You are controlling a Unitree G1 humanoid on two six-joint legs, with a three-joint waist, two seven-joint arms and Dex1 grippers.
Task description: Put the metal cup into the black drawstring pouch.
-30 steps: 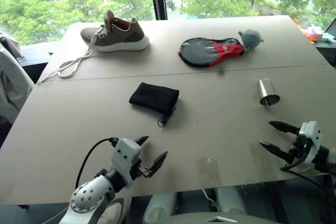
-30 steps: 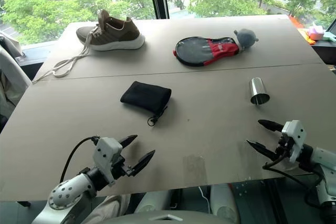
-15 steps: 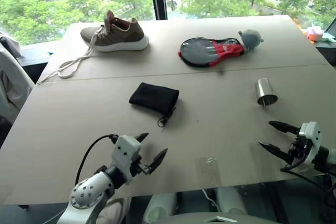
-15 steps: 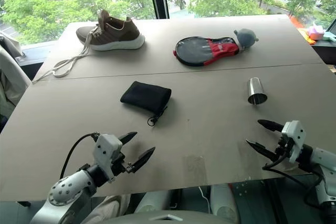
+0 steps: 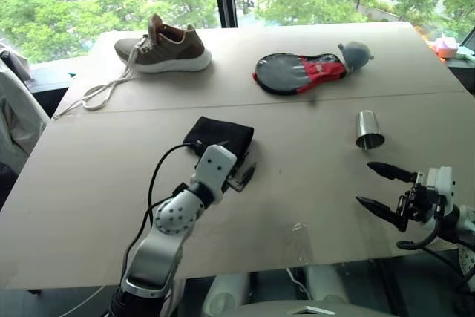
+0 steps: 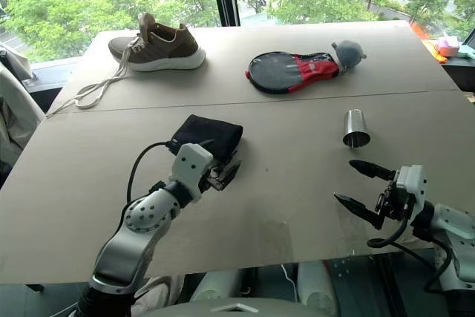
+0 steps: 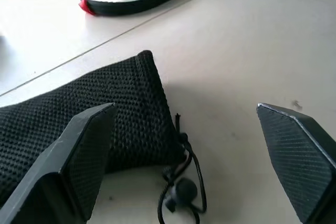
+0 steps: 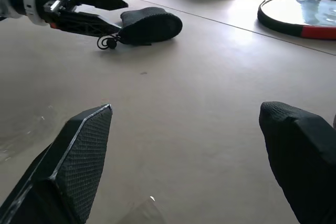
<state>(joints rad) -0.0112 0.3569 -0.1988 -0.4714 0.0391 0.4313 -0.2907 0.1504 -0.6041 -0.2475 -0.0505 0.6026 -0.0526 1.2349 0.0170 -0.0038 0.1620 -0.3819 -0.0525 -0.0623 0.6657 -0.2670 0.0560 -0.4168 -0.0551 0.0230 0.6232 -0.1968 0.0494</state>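
Metal cup [image 5: 368,130] lies untouched on its side on the table [image 5: 89,183], well apart from the black drawstring pouch [image 5: 219,133]. Your left gripper [image 5: 236,176] hovers spread over the pouch's cord end (nothing grasped); your right gripper [image 5: 380,189], also spread, waits near the cup. Everything remains.

metal cup [image 5: 368,130]: shiny smooth steel | black drawstring pouch [image 7: 79,119]: matt coarse-knit mesh cloth, thin cord | table [image 5: 312,183]: matt smooth beige board | sneaker [image 5: 165,48]: brown knit fabric, white rubber sole | fingers [image 8: 79,161]: black textured pads
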